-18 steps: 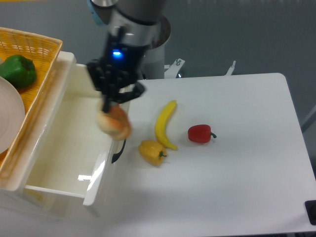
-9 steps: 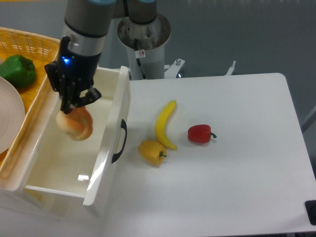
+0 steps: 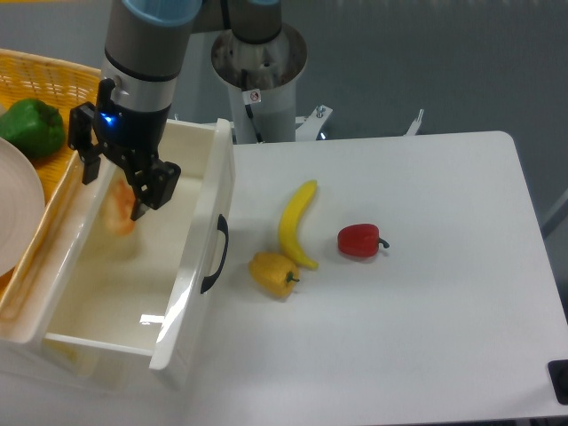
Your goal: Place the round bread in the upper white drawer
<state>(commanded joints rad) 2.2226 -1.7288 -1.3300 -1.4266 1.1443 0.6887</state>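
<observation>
The round bread (image 3: pixel 121 218) is an orange-tan blur inside the upper white drawer (image 3: pixel 191 293), near its left wall and just below my gripper (image 3: pixel 114 193). The gripper hangs over the back left of the open drawer with its black fingers (image 3: pixel 165 183) spread apart, no longer touching the bread. The drawer is pulled out, and its curved black handle (image 3: pixel 214 253) faces the table.
A yellow wicker basket (image 3: pixel 53 84) sits left of the drawer, holding a green pepper (image 3: pixel 32 127) and a white plate (image 3: pixel 16 213). A banana (image 3: pixel 296 222), a yellow pepper (image 3: pixel 273 272) and a red pepper (image 3: pixel 359 240) lie on the white table right of the drawer.
The gripper carried the bread left from the drawer's front panel to over its inside, then its fingers spread and the bread dropped out of them as a blur.
</observation>
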